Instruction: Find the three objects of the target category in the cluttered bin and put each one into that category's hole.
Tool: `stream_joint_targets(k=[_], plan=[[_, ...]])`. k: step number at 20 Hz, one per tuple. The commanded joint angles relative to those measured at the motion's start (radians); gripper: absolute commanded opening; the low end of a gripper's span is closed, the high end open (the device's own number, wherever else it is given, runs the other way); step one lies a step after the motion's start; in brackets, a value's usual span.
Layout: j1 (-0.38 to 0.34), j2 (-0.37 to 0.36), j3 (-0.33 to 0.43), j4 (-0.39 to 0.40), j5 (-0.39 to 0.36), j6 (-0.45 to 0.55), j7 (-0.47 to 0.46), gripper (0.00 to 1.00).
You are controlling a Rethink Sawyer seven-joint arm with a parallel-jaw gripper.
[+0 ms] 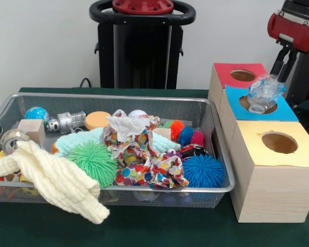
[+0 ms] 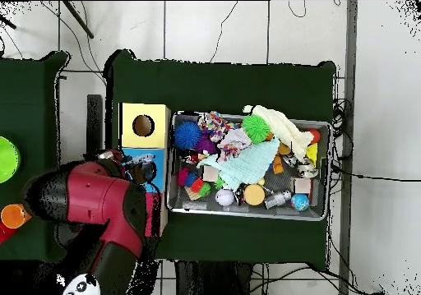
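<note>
A clear plastic bottle [image 1: 265,93] hangs tilted just over the hole of the blue-topped box [image 1: 286,110]. My gripper [image 1: 280,77] comes down from the upper right and is shut on the bottle's top edge. The red-topped box [image 1: 226,72] stands behind the blue one and the yellow-topped box [image 1: 268,175] in front, each with a round hole. In the overhead view my red arm [image 2: 99,205] covers the red box and reaches over the blue box [image 2: 156,156]; the yellow box [image 2: 144,126] shows whole.
The wire bin [image 1: 224,149] left of the boxes holds a cream cloth [image 1: 51,180], a green spiky ball [image 1: 95,162], a blue spiky ball [image 1: 202,171], a spotted cloth [image 1: 144,164], a silver robot toy [image 1: 67,122] and several other small things.
</note>
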Motion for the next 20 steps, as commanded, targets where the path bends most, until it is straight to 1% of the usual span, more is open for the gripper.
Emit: stream_joint_targets(k=[1,7,11,20], plan=[[-0.057,0.000,0.095,0.126,-0.039,-0.097,0.075,0.00],[-0.081,-0.015,0.110,0.147,-0.070,-0.145,0.022,0.00],[-0.092,-0.020,0.118,0.154,-0.081,-0.164,0.005,0.00],[-0.098,-0.026,0.124,0.154,-0.105,-0.171,0.021,0.00]])
